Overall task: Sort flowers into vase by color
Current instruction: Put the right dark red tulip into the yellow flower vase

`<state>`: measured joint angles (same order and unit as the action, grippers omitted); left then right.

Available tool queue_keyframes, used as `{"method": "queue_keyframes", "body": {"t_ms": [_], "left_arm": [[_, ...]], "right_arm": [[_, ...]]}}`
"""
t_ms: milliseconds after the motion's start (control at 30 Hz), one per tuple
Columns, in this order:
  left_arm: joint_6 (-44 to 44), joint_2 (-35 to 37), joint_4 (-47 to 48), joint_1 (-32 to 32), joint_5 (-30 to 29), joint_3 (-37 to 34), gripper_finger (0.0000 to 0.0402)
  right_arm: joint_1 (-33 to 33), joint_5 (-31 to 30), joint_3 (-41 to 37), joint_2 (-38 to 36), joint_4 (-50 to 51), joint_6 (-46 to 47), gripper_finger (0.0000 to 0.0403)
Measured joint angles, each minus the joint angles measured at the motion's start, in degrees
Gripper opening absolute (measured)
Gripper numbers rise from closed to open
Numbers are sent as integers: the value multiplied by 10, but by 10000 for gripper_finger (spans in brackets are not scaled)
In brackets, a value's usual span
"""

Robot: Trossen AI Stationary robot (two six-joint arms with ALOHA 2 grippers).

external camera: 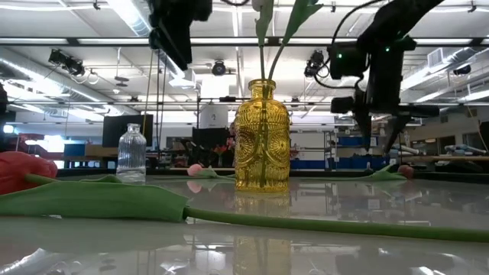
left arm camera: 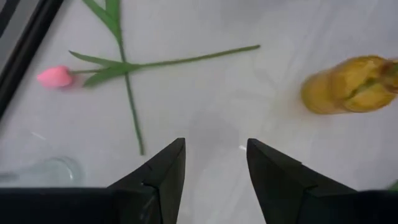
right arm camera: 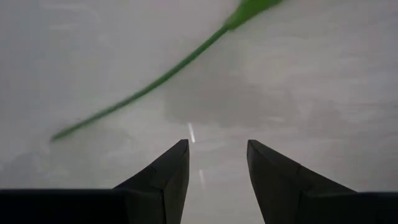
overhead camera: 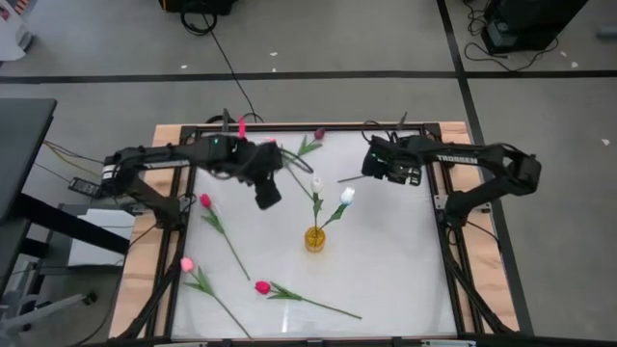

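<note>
Lying nearest the low camera, a red tulip (external camera: 23, 169) is resting on the surface (overhead camera: 386, 270) before the yellow vase (overhead camera: 315, 238). Left fingers (left arm camera: 214, 168) and right fingers (right arm camera: 217, 168) are hovering part open, empty; descending carelessly could be toppling the vase.

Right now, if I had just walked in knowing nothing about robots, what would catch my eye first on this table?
Probably the amber glass vase near the table's middle, already holding two white tulips. Next, the loose flowers on the white tabletop: a red tulip at the front, a pink tulip towards the left. Above hang two dark arms, the left gripper and right gripper, both open and empty.
</note>
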<state>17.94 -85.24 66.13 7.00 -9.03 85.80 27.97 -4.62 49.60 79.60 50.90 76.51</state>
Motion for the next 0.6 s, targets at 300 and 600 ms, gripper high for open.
{"method": "queue_keyframes", "body": {"t_ms": [300,600], "left_arm": [[-170,-1,-23,129,70,0,176],[-285,-3,-48,249,146,0,176]], "right_arm": [[97,37,0,56,-48,12,170],[152,43,0,104,-89,35,170]]}}
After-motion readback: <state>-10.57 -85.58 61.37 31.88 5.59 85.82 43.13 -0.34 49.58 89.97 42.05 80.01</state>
